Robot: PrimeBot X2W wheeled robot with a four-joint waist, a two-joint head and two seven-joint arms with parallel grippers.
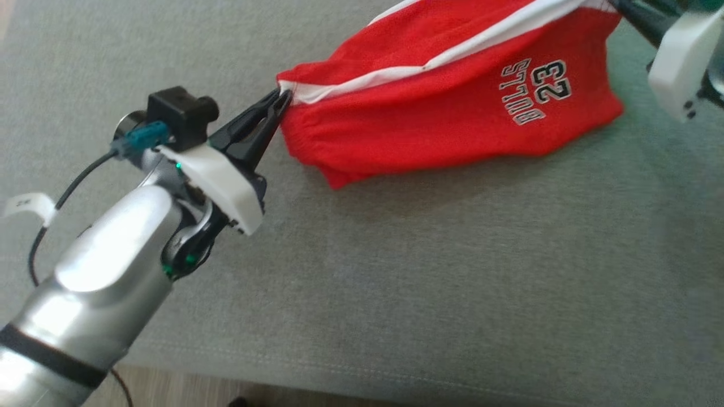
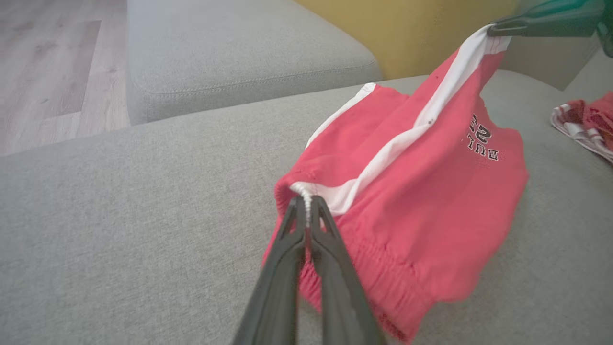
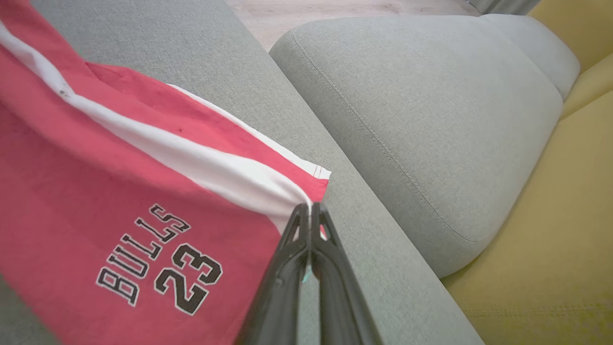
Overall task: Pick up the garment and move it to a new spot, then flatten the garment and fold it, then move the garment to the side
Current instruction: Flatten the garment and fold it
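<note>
sofa seat (image 1: 452, 271): you see one grey cushion under everything.
garment (image 1: 430, 118): one pair of red shorts with white side stripes, hung stretched over the sofa seat.
other cloth (image 2: 586, 122): one red-and-white piece, lying on the sofa seat.
grippers: two. Your left gripper (image 1: 284, 96) pinches the waistband end, your right gripper (image 3: 310, 207) the striped hem corner.
print: "BULLS 23", once.

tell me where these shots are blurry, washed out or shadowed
Head view: soft shadow on the couch below the shorts, glare on the forearm. Left wrist view: shorts' lower hem smeared, colours washed pink. Right wrist view: print crisp.
</note>
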